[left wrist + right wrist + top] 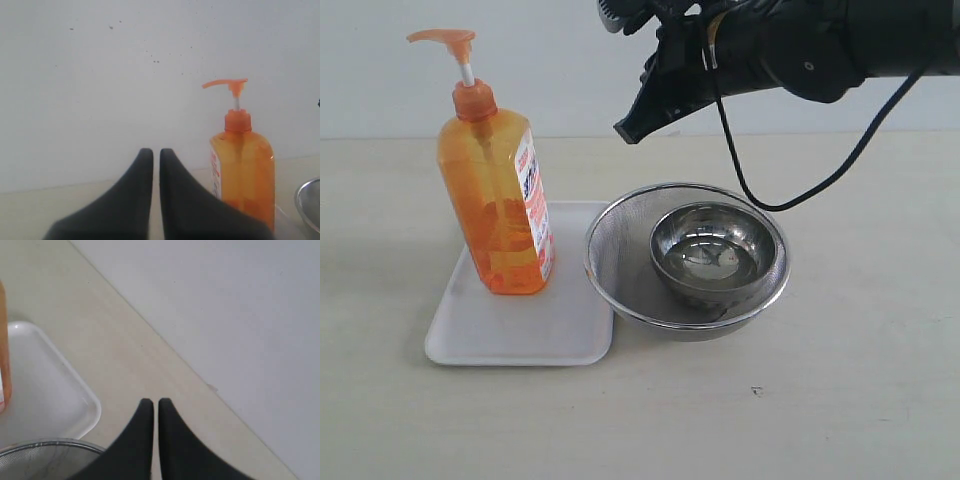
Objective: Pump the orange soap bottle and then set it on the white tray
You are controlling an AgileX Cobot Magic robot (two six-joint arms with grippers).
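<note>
The orange soap bottle (498, 200) stands upright on the far part of the white tray (540, 330), pump head raised. In the left wrist view the orange soap bottle (245, 165) stands apart from my left gripper (156, 152), which is shut and empty; this gripper does not show in the exterior view. My right gripper (628, 130) hangs in the air behind the strainer, to the right of the bottle, shut on nothing. The right wrist view shows the right gripper (155, 402) over bare table, with a corner of the white tray (75, 390) and a sliver of the bottle (4, 355).
A round steel mesh strainer (620, 235) holding a metal bowl (710, 250) sits right of the tray, its rim touching the tray's edge. A black cable (790, 195) hangs from the right arm above it. A pale wall stands behind the table.
</note>
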